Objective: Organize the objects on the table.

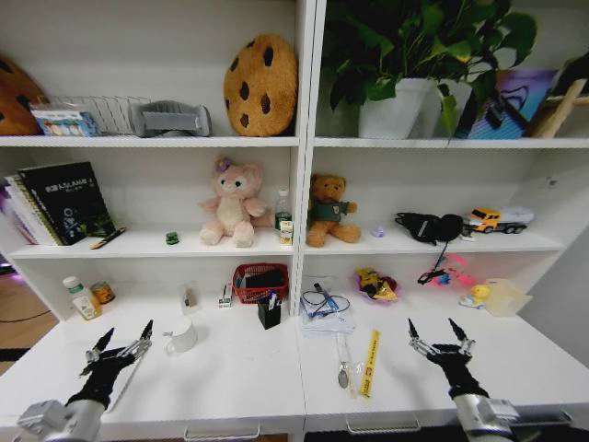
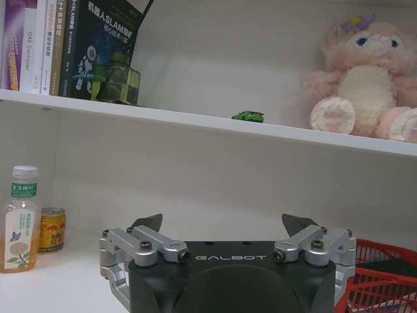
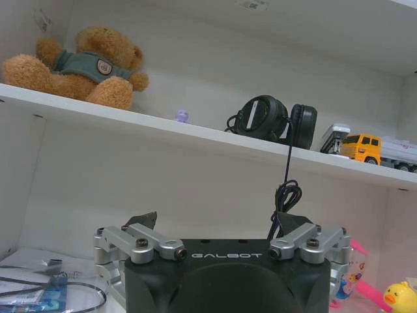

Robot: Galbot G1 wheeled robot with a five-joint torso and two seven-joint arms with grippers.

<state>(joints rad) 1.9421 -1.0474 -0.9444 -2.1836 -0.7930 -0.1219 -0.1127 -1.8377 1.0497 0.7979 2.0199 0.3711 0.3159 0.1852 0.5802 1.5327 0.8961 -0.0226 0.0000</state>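
Both grippers hover low over the front of the white table point(image 1: 230, 373). My left gripper point(image 1: 120, 341) point(image 2: 221, 225) is open at the left, near a white mug point(image 1: 181, 336). My right gripper point(image 1: 439, 333) point(image 3: 216, 220) is open at the right and holds nothing. A tiny green toy point(image 1: 172, 238) point(image 2: 248, 117) sits on the lower shelf beside the pink plush. A black pen point(image 1: 108, 238) leans by the books there. A small green-capped bottle point(image 1: 282, 210) stands between the two plush toys. A dark cable point(image 1: 324, 296) lies on a clear bag mid-table.
At the table's back stand a tea bottle point(image 1: 81, 296) point(image 2: 19, 218), a can point(image 1: 102, 292), a red basket point(image 1: 260, 281), a black pen holder point(image 1: 269, 313), a snack bag point(image 1: 375, 285) and a yellow duck point(image 1: 477, 295). A yellow strip point(image 1: 371, 362) and keys point(image 1: 342, 368) lie front centre.
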